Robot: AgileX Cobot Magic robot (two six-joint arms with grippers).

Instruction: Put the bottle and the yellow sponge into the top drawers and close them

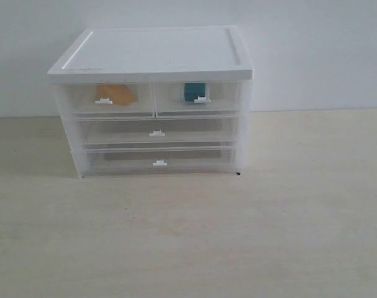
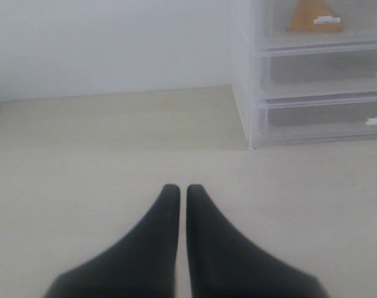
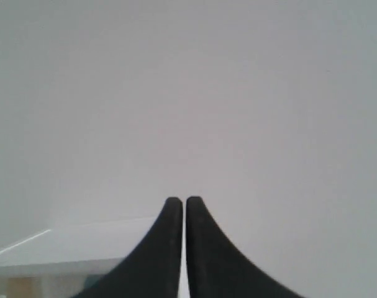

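Bench [image 1: 281, 236]: pale, faint wood grain, matte; runs back to wall.
Wall [image 1: 312, 56]: plain white, close behind cabinet.
Cabinet [image 1: 157, 53]: white, flat lid, translucent fronts; stands on bench toward the back, left of centre in exterior view.
Left top drawer [image 1: 82, 102]: half-width, on left in exterior view, pushed in flush; holds sponge [image 1: 115, 94], orange-yellow, seen through front just above tab handle.
Right top drawer [image 1: 225, 99]: half-width, beside the first, also flush; holds bottle [image 1: 195, 91], teal band visible through front behind handle.
Middle drawer [image 1: 113, 131]: full-width, shut; only grey haze through plastic.
Bottom drawer [image 1: 113, 161]: full-width, shut; same haze, contents unreadable.
Left claw [image 2: 183, 189]: black fingers pressed together, nothing pinched; over bench, well apart from cabinet, facing wall with cabinet corner off to one side.
Right claw [image 3: 184, 202]: fingers pressed together, nothing pinched; facing wall, pale lid edge low in its view.
Hidden: both arms outside exterior view.
Cut off: left wrist view catches only part of sponge drawer and ends of the two wide drawers.
Hard to read: bottle body and cap lost behind frosted front, only teal band clear; small orange smudge under lid edge in right wrist view, too blurred to call.
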